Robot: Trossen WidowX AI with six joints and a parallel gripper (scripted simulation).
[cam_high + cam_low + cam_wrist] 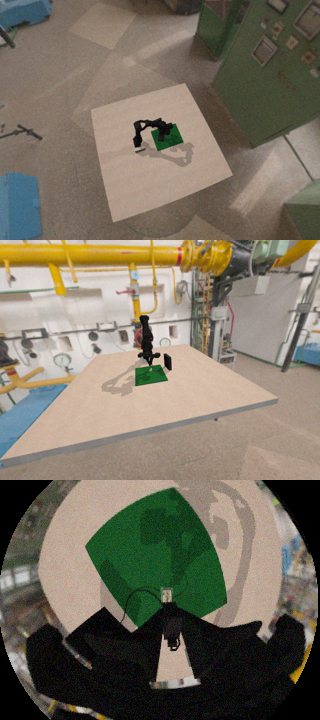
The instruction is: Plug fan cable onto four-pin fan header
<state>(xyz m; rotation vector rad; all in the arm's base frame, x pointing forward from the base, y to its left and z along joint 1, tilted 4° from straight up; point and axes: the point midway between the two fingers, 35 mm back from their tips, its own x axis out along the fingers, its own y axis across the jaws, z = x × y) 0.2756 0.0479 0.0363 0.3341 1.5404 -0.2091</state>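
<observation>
The green board [178, 139] [160, 378] [115, 545] lies on the table. The pale four-pin header [150, 369] [166, 595] stands on it, directly beyond the fingertips in the wrist view. My gripper [150, 365] [169, 611] is shut on the fan's plug, low over the board beside the header. The plug is mostly hidden by the dark fingertips, and I cannot tell its height or whether it touches the header. The thin black cable [157, 370] [131, 597] curves from the fingertips to the fan. In the top view the arm hides the header and fingertips.
The black square fan [168, 361] [102, 626] stands upright beside the board, on the right in the exterior view and the left in the wrist view. A dark bar [140, 150] lies by the arm's base. The pale table [165, 186] [206, 395] has open edges.
</observation>
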